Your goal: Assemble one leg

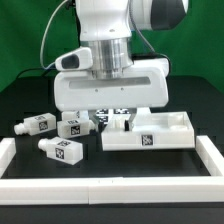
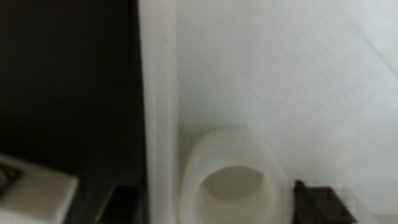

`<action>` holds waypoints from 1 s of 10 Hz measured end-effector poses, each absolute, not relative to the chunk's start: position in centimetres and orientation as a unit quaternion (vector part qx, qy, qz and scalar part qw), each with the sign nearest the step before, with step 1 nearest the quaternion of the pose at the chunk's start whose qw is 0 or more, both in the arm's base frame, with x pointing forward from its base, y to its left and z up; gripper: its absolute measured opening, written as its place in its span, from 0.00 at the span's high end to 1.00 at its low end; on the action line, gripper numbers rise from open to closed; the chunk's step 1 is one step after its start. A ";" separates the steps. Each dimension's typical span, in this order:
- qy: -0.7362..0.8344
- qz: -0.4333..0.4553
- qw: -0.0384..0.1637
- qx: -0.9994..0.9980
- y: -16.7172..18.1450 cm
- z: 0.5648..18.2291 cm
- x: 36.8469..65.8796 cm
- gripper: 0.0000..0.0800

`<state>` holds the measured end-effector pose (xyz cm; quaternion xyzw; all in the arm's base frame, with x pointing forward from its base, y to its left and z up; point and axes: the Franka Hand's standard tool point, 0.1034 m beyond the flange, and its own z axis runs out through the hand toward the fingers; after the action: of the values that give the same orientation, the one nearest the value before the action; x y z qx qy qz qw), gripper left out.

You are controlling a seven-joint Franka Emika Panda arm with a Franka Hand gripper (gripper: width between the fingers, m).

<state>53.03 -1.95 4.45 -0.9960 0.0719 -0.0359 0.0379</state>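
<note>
Wrist view: gripper (image 2: pixel 219 205) straddles the white tray's (image 2: pixel 302 80) rim; whether it clamps, cannot tell

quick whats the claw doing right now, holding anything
claw: partly open, straddling the white tray's rim and a corner socket; whether it grips them cannot be told.
</note>
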 end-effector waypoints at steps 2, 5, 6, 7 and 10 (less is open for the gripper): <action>0.054 -0.046 0.038 -0.997 -1.6 4.7 54.1 0.52; 0.055 -0.045 0.037 -0.997 -1.7 4.6 54.0 0.52; 0.055 -0.044 0.037 -0.997 -1.7 4.5 54.0 0.52; 0.055 -0.044 0.037 -0.997 -1.7 4.5 54.0 0.52; 0.039 -0.047 0.036 -0.997 -1.0 3.4 59.2 0.52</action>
<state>59.17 -0.99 3.42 -0.9975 0.0393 -0.0470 0.0359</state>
